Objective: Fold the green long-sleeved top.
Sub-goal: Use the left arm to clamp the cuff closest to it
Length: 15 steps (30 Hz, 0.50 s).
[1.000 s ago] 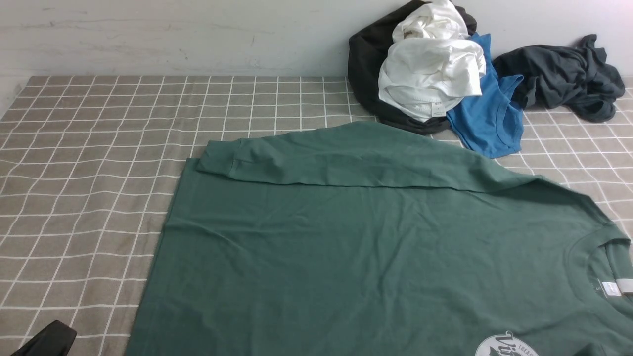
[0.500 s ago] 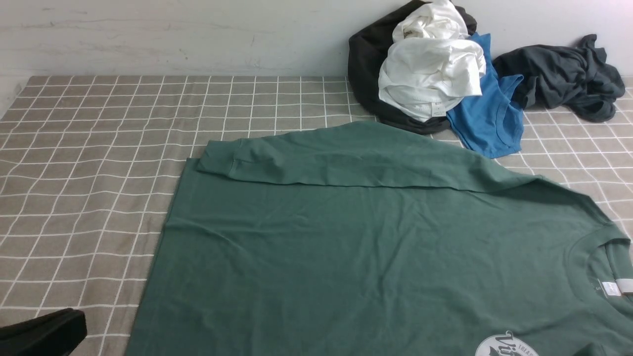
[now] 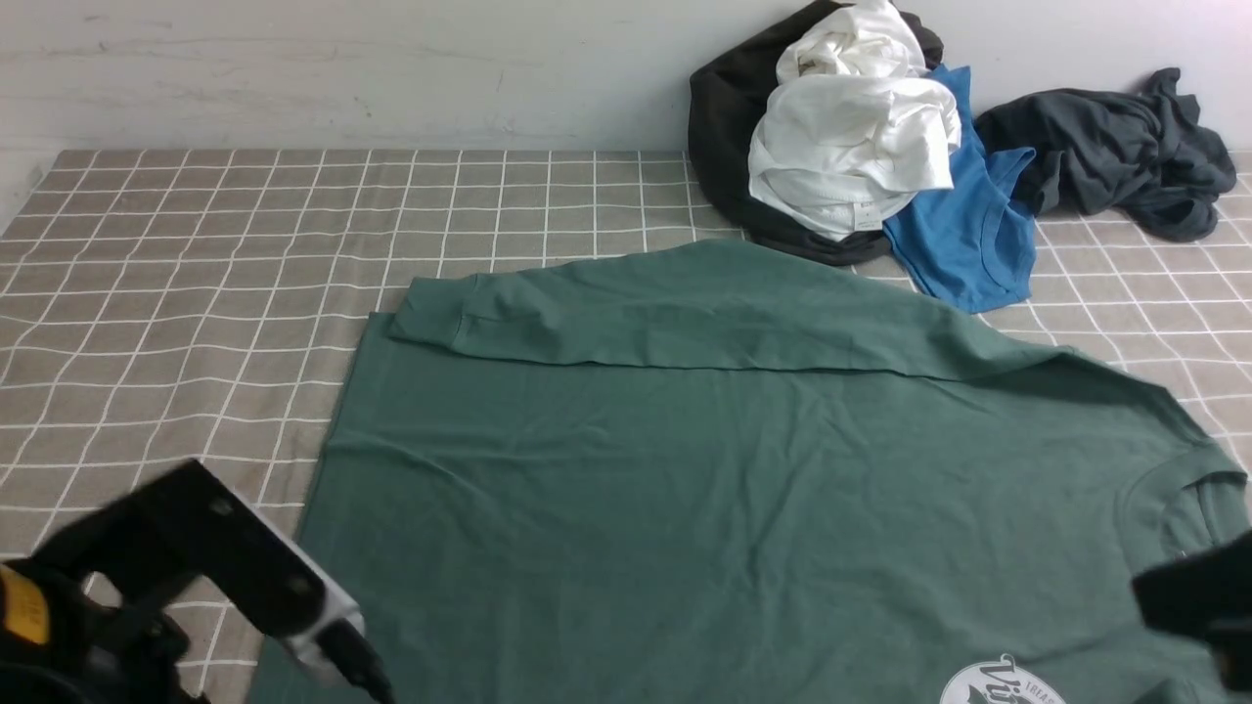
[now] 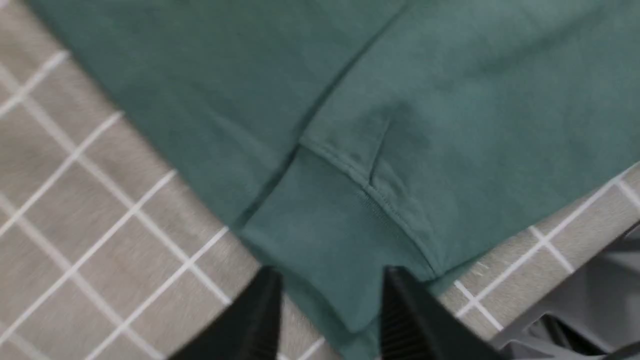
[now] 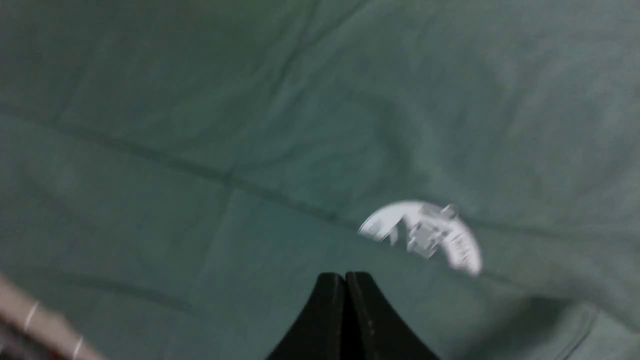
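Observation:
The green long-sleeved top lies flat on the checked cloth, its far sleeve folded across the body. Its near cuffed sleeve end lies over the hem corner. My left gripper is open just above that cuff, with one finger over the cloth and the other over the cuff. It holds nothing. My right gripper is shut and empty above the chest, next to the round white logo. In the front view the left arm and right arm appear blurred.
A pile of black, white and blue garments sits at the back right against the wall. A dark grey garment lies beside it. The checked cloth covers the table to the left.
The left arm has risen into the front view toward the top's near left corner, and its jaws have opened. The right arm has entered at the lower right, hiding the neck label.

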Motion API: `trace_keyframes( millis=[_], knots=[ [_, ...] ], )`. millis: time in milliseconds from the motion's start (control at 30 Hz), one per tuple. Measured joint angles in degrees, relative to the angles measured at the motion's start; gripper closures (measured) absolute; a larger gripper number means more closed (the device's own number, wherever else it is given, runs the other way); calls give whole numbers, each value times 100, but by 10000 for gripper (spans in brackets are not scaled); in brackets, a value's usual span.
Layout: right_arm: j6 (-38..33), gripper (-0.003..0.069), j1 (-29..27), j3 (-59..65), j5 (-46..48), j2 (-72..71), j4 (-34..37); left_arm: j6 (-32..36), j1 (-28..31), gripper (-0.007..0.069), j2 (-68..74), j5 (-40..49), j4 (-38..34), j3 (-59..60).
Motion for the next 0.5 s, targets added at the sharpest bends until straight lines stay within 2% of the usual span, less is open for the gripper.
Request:
trace_keyframes(
  millis=[33, 67, 100, 133, 167, 267, 367, 500],
  knots=[
    [-7, 673, 203, -7, 203, 50, -35, 12, -102, 293, 170, -196, 30, 97],
    [-6, 673, 203, -7, 203, 56, -41, 12, -102, 284, 170, -196, 30, 116],
    [-6, 673, 515, -7, 374, 81, -149, 18, -199, 216, 449, -541, 46, 246],
    [-6, 673, 544, -7, 382, 81, -149, 18, -214, 208, 519, -627, 45, 260],
    [-8, 673, 735, -13, 421, 81, -295, 22, -238, 144, 806, -992, 59, 355],
    [-12, 673, 891, -13, 443, 81, -485, 22, -244, 81, 1330, -1507, 78, 383],
    [-12, 673, 912, -13, 382, 81, -547, 24, -244, 64, 1859, -1841, 49, 383],
    [-12, 673, 912, -13, 272, 81, -583, 122, -244, 81, 2504, -1949, -218, 383]
  ],
)
